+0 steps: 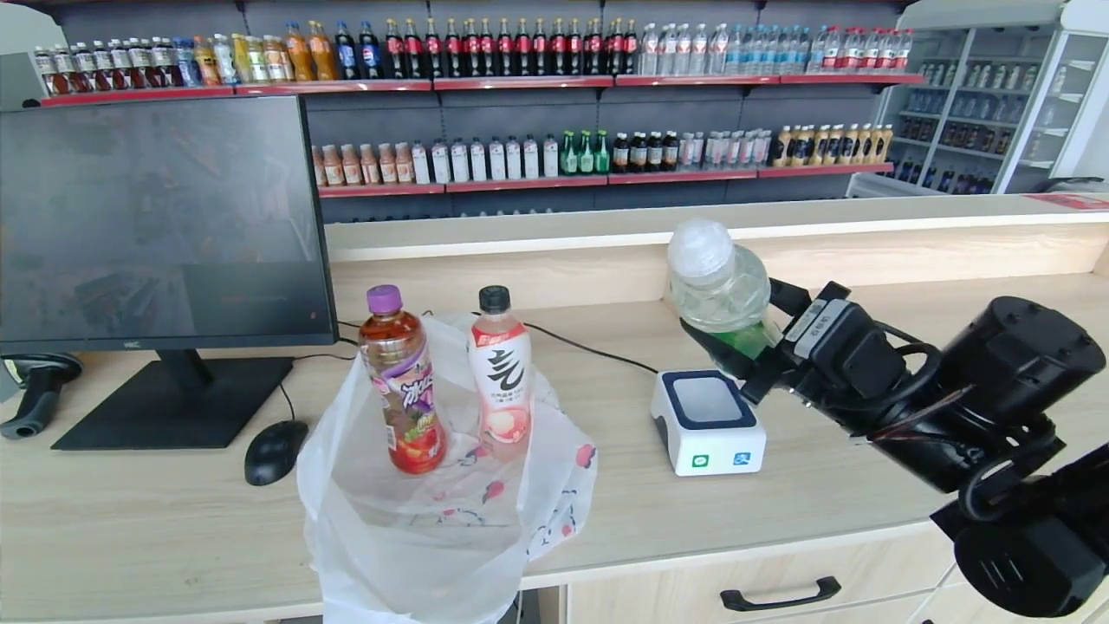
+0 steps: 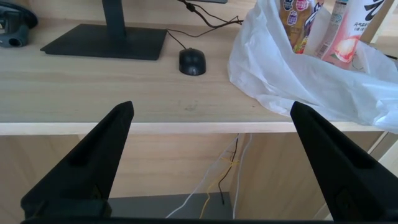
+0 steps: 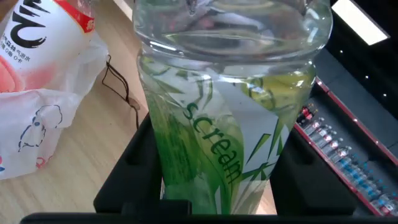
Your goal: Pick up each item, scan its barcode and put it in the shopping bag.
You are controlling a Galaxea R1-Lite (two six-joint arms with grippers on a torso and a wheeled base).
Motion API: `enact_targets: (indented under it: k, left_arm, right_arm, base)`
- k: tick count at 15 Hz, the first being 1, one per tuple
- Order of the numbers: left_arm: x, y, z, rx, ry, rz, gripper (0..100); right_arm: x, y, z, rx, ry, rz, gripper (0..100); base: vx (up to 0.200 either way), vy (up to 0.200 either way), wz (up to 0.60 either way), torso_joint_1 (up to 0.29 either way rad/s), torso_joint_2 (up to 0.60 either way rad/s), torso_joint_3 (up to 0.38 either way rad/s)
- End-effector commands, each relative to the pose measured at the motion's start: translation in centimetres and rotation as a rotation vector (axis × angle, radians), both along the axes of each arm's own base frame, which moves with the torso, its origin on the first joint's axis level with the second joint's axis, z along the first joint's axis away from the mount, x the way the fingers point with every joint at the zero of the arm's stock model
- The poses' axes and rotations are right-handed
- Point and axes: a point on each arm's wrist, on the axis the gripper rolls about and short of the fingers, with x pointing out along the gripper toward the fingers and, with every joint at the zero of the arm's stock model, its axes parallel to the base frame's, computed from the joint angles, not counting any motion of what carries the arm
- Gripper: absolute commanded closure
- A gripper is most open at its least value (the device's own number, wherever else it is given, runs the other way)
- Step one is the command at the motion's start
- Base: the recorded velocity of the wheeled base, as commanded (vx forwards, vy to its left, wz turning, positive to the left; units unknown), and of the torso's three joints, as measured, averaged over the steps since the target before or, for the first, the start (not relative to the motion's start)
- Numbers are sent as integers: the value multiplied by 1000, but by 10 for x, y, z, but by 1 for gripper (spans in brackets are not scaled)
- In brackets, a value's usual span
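Note:
My right gripper is shut on a clear bottle with a green label, holding it tilted in the air just above and behind the white barcode scanner. The same bottle sits between the two black fingers in the right wrist view. A white plastic shopping bag stands open at the counter's front edge with a purple-capped tea bottle and a pink bottle with a black cap upright inside it. My left gripper is open and holds nothing, in front of the counter edge to the left of the bag.
A monitor on its stand, a black mouse and a handheld scanner occupy the counter's left side. A cable runs behind the bag to the barcode scanner. Drink shelves line the back wall. A drawer with a black handle lies under the counter.

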Motion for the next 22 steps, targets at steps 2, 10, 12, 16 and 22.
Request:
enact_targets:
  k: [2, 10, 12, 16, 22]
  left_arm:
    - [0, 0, 0, 1, -2, -1, 0]
    - [0, 0, 0, 2, -5, -1, 0]
    - [0, 0, 1, 2, -6, -1, 0]
    - [0, 0, 1, 2, -8, -1, 0]
    - [0, 0, 1, 4, -8, 0, 0]
  right_arm:
    - [18, 2, -20, -80, 0, 29, 100]
    - [45, 11, -23, -130, -90, 131, 100]
    - [44, 10, -27, -148, -89, 135, 100]
    - [47, -3, -32, -168, -78, 118, 100]
    - [49, -2, -34, -169, -75, 119, 100]
  base:
    - [0, 0, 0, 0, 0, 0]
    - [0, 0, 0, 0, 0, 0]
    - [0, 0, 0, 0, 0, 0]
    - [0, 0, 0, 0, 0, 0]
    - [0, 0, 0, 0, 0, 0]
